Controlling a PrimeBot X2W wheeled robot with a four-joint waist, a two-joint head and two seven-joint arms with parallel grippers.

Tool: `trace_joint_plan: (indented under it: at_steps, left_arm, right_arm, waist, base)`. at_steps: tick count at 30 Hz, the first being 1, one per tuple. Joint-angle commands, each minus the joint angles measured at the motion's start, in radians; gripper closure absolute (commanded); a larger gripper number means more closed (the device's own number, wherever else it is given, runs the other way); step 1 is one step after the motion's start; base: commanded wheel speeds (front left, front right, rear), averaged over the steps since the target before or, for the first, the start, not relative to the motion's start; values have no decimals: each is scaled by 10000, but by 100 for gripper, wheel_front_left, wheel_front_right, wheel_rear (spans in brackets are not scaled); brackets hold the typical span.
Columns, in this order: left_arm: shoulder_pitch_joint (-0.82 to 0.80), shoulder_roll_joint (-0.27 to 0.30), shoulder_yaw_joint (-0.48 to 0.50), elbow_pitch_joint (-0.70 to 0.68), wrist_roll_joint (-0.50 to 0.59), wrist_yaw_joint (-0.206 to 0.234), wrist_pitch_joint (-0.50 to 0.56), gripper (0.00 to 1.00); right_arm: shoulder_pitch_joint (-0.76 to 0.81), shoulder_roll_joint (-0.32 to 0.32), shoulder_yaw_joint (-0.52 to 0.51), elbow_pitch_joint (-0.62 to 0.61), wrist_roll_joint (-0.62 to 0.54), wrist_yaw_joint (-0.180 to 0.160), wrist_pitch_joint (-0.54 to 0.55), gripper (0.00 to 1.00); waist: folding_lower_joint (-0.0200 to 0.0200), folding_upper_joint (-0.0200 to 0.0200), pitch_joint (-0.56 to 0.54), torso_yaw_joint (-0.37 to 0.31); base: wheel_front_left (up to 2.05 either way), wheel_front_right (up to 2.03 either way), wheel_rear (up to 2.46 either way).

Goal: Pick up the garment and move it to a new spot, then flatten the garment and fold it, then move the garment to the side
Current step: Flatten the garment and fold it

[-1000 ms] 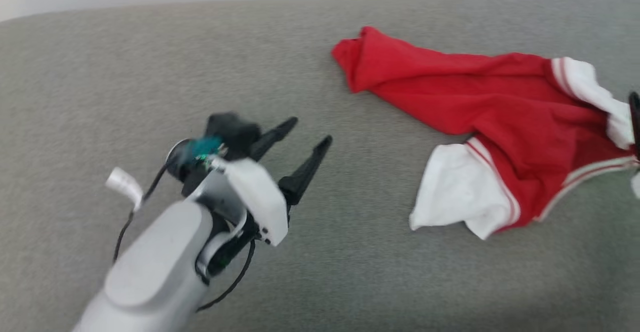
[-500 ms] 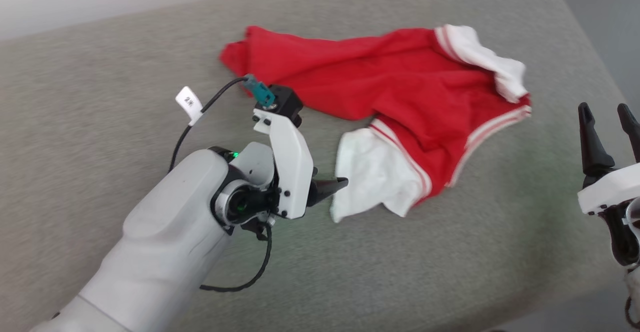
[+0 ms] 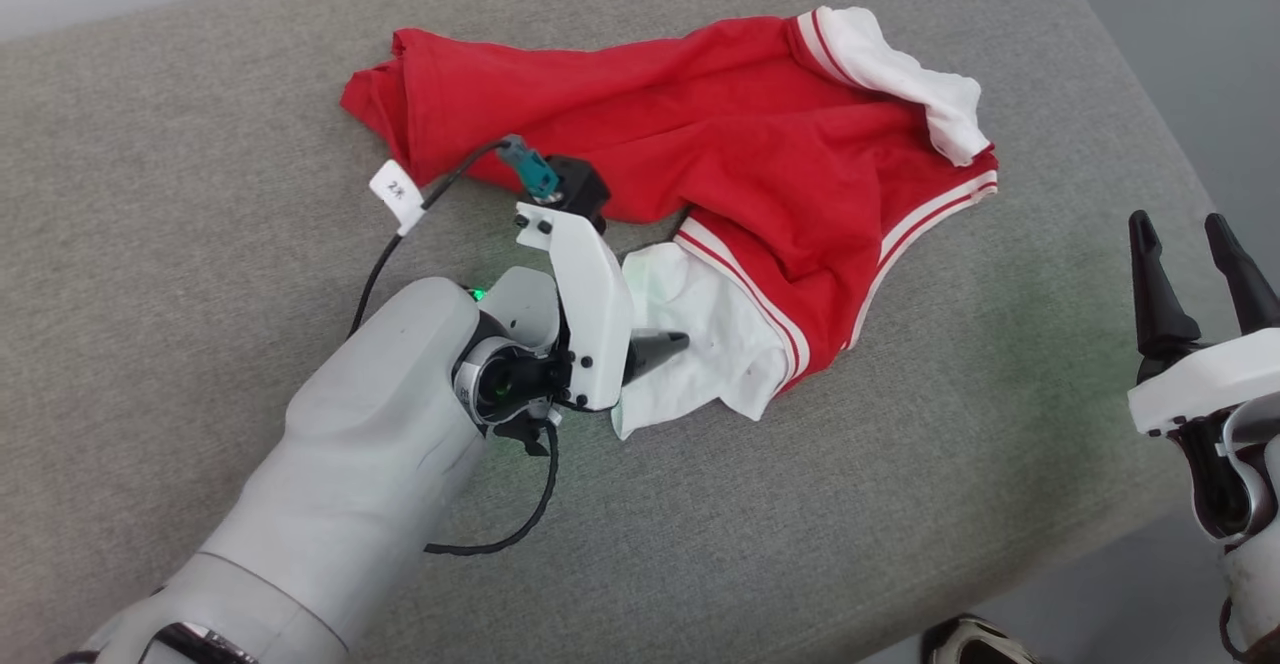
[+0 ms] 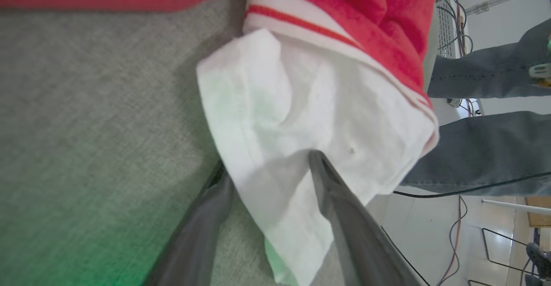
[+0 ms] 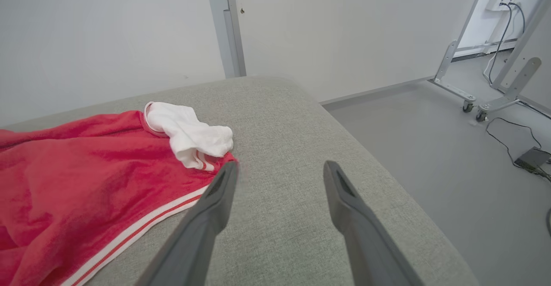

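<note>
On one grey cushion [image 3: 200,144] lies one crumpled red garment [image 3: 700,134] with two white sleeves. One left gripper [image 4: 267,162], jaws spread wide, straddles the nearer sleeve [image 3: 700,334]. One right gripper [image 3: 1176,219], jaws apart and empty, hovers near the cushion's right edge.

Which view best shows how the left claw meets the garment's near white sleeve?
The left wrist view: the near white sleeve lies between the open left claw's fingers, up close. The head view has the wrist hiding part of that sleeve. The right wrist view looks at the garment's other sleeve.
</note>
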Motion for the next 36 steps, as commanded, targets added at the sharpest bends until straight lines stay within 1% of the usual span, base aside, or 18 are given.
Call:
trace_joint_plan:
  at_steps: [1,4,7,11,16,17,18,19,20,21,26,28,34,35,36]
  left_arm:
    - [269,-89,-39,407,-175,-61,-102,100]
    - [87,-103,172,651,-366,-164,-480,100]
    - [56,220,415,812,-575,-217,-868,100]
    - [224,1042,802,859,-887,-247,-1097,100]
    - [338,2346,1356,598,-1286,-265,-1254,100]
    - [338,2346,1356,598,-1286,-265,-1254,100]
    - [374,2597,1430,542,-1304,-265,-1248,100]
    - [412,2850,1467,479,-1243,-218,-1260,100]
    - [485,3386,1457,359,-996,-76,-1326,100]
    - [522,3666,1426,310,-866,10,-1349,100]
    - [586,4523,1276,45,-184,585,-1635,100]
    - [693,4640,1336,-27,-129,708,-1786,100]
    - [1066,4486,1317,-1,-10,840,-2473,99]
    - [1135,4398,1332,26,-34,800,-2625,91]
    - [1189,4332,1360,38,-58,758,-2808,78]
  right_arm:
    - [-26,50,3,-39,-72,-7,-47,0]
    - [-15,-11,12,-70,-104,-7,-48,0]
    - [46,-74,2,-81,-112,-7,-49,0]
    - [219,-179,-35,-98,-113,-7,-43,0]
    - [405,-242,-119,-174,-174,-7,51,0]
    - [405,-242,-119,-174,-174,-7,51,0]
    - [432,-240,-126,-200,-184,-7,60,0]
    - [453,-246,-137,-227,-197,-7,95,0]
    - [506,-257,-157,-281,-220,-7,162,0]
    - [532,-258,-145,-313,-221,-7,195,0]
    - [570,-302,-153,-523,-296,-7,359,0]
    - [597,-298,-155,-583,-336,-7,405,0]
    - [717,-380,38,-879,-419,-7,681,0]
    - [747,-427,108,-933,-432,-5,726,0]
    - [763,-465,177,-986,-455,-5,788,0]
  waist:
    - [0,0,-20,84]
    - [0,0,-116,290]
    - [0,0,-270,540]
    - [0,0,-506,960]
    - [0,0,-709,1474]
    - [0,0,-709,1474]
    - [0,0,-737,1559]
    - [0,0,-760,1637]
    - [0,0,-793,1779]
    - [0,0,-801,1830]
    - [0,0,-826,1993]
    - [0,0,-832,2032]
    - [0,0,-859,2118]
    - [0,0,-867,2136]
    - [0,0,-873,2149]
  base:
    - [0,0,0]
    - [0,0,0]
    - [0,0,0]
    - [0,0,0]
    - [0,0,0]
    - [0,0,0]
    - [0,0,0]
    - [0,0,0]
    - [0,0,0]
    - [0,0,0]
    - [0,0,0]
    - [0,0,0]
    - [0,0,0]
    - [0,0,0]
    - [0,0,0]
